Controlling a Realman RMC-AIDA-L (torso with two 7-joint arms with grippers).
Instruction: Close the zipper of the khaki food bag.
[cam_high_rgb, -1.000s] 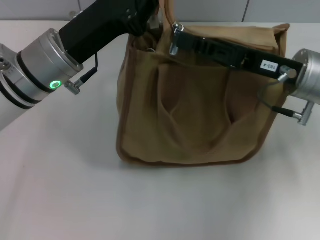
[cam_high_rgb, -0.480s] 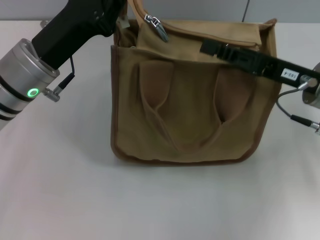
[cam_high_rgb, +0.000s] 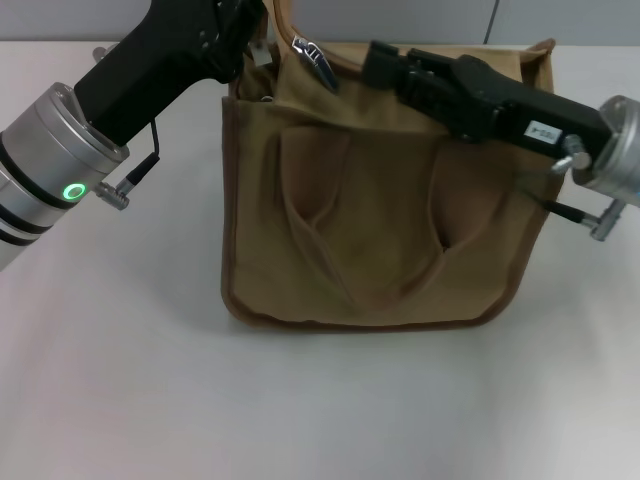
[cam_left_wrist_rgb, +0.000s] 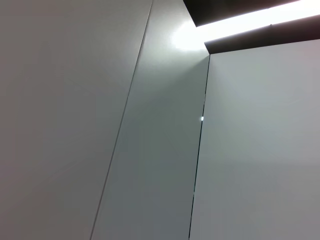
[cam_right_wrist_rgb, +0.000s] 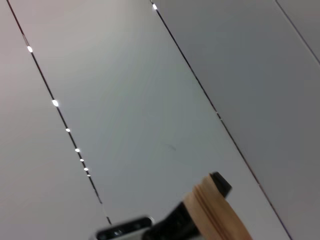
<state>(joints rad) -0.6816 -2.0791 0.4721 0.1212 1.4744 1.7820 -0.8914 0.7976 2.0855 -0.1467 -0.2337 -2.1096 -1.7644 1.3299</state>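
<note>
Looking from the near table (cam_high_rgb: 300, 400) outward, I see the khaki food bag (cam_high_rgb: 380, 230) standing upright, handles hanging down its front. I judge I'm mid-approach: the zipper (cam_high_rgb: 316, 58) pull sits free at the bag's top left. My right gripper (cam_high_rgb: 378, 58) reaches over the top beside it; my left gripper (cam_high_rgb: 255, 35) is at the left corner. Only the right's fingers can be made out. Next comes pinching that pull. The bag's contents are hidden.
</note>
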